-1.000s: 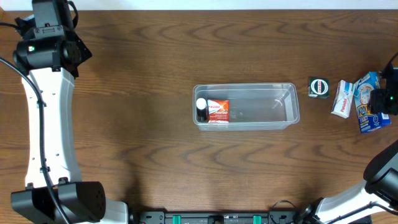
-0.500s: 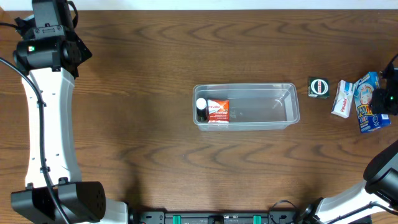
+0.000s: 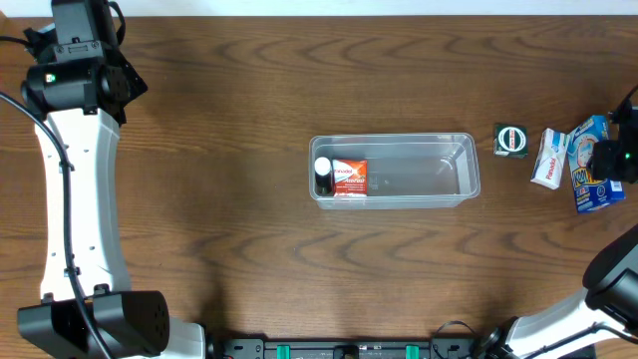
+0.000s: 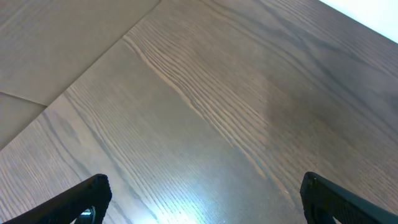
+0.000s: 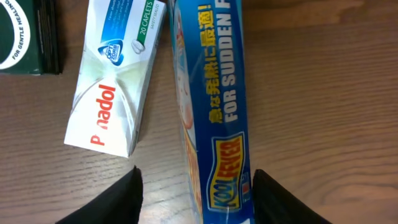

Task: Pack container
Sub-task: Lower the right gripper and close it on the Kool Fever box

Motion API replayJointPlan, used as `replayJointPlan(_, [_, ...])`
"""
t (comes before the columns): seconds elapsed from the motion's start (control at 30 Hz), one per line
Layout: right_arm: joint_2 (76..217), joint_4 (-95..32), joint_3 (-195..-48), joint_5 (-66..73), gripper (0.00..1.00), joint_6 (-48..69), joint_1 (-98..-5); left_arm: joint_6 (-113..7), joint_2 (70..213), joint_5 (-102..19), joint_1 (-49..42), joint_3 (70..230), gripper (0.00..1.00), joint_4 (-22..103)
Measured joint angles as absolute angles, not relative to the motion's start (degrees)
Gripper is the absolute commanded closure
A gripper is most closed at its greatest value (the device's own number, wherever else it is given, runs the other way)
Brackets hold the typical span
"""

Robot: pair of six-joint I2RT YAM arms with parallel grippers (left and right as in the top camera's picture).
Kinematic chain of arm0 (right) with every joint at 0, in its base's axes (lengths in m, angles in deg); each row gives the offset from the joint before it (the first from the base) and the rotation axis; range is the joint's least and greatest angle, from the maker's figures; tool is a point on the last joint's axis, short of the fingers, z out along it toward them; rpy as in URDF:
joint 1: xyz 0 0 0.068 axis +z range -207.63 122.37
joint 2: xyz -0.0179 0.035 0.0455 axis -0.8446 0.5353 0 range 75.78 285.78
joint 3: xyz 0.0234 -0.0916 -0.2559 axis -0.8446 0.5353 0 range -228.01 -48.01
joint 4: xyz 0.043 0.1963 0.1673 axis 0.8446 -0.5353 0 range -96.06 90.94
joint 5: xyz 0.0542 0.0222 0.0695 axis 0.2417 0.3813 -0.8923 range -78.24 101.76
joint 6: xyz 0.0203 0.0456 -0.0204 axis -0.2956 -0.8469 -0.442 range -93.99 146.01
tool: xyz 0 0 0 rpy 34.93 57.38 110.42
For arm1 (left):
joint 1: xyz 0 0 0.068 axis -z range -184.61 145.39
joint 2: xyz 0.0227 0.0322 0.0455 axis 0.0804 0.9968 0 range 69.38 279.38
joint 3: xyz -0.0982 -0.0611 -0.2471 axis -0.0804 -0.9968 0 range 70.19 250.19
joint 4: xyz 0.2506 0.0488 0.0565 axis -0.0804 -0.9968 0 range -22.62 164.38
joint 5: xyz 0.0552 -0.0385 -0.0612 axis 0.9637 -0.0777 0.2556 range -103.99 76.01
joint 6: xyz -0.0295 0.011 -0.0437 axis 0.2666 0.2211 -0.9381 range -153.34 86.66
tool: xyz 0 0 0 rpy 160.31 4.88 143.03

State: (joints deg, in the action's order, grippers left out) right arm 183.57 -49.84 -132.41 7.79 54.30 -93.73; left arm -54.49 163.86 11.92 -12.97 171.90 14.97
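The clear container (image 3: 459, 170) lies at the table's middle and holds a small dark bottle with a white cap (image 3: 323, 176) and a red-and-white box (image 3: 349, 177) at its left end. At the right edge lie a dark green box (image 3: 511, 139), a white Panadol box (image 3: 548, 158) and a blue Kool Fever box (image 3: 590, 170). My right gripper (image 5: 198, 193) is open, its fingers on either side of the blue Kool Fever box (image 5: 211, 93), not closed on it. The Panadol box (image 5: 115, 81) lies to its left. My left gripper (image 4: 202, 196) is open and empty over bare wood at the far left.
The dark green box (image 5: 28, 34) shows at the top left of the right wrist view. The left arm (image 3: 75, 179) runs along the table's left side. The table's right edge is close to the boxes.
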Motion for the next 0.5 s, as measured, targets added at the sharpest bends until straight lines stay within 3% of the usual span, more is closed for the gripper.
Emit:
replayJointPlan(0.27, [186.28,-48.14,-132.39,7.29,0.47,54.33,-93.73,-54.49,163.86,11.92,-12.97,171.9,0.02,14.97])
replayJointPlan(0.5, [186.28,-47.16,-132.39,7.24,0.7,54.37,-93.73,-54.49,163.86,11.92,-12.97,171.9,0.02,14.97])
